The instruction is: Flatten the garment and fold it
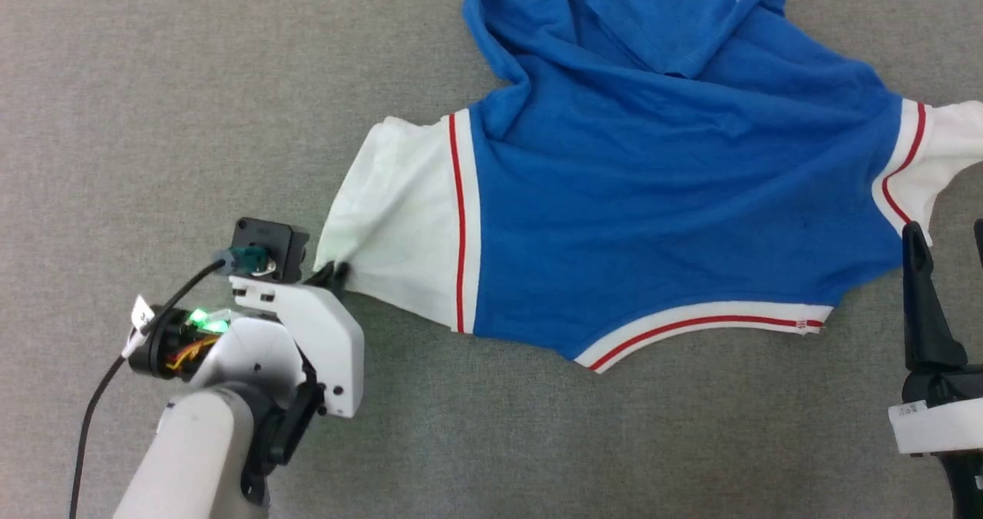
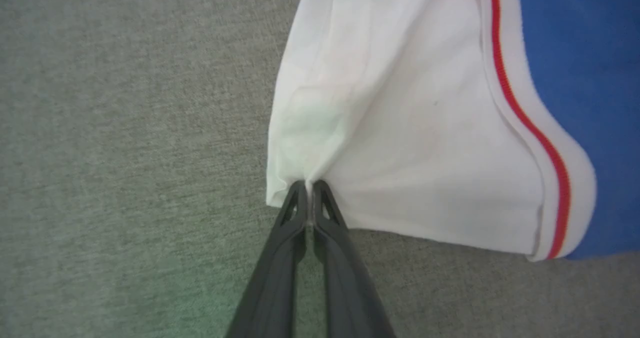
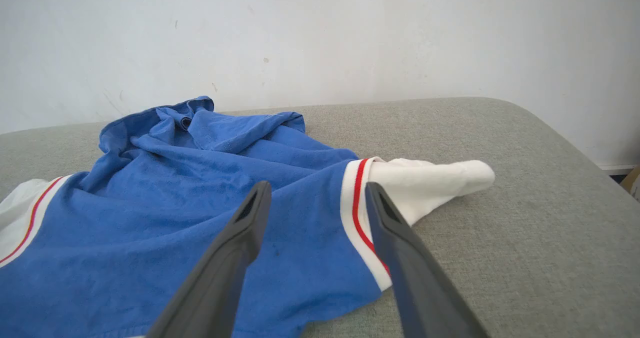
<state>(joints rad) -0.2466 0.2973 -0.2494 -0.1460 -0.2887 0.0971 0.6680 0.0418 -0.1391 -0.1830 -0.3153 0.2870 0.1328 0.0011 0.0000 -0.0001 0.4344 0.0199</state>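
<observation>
— Where does the garment [image 1: 653, 219] lie?
— On the grey padded surface [image 1: 192, 81], neck side toward the robot. Its blue body is rumpled, and the hem end is bunched in folds toward the far edge. The white collar band [image 1: 695, 321], with a thin red stripe, curves along the near side.

— And the sleeves?
— One white sleeve [image 1: 395, 219] reaches toward the surface's left side, and its cuff corner is drawn to a point. The other sleeve [image 3: 435, 178] lies on the right and points toward the rounded far right corner, where a pale wall [image 3: 320, 38] stands behind the surface.

— What has the left gripper [image 2: 311, 185] got?
— Its two dark fingers are pressed together on the cuff edge of the left-hand sleeve. Cloth is pinched between the tips, and puckers fan out from there.

— The right gripper [image 3: 317, 190]?
— Its jaws stand wide apart with nothing clamped between them. It sits near the right-hand sleeve, by the striped shoulder seam. Whether a finger touches the cloth I cannot tell.

— Anything else?
— A black cable [image 1: 100, 396] runs from the left wrist back beside the pale forearm.
</observation>
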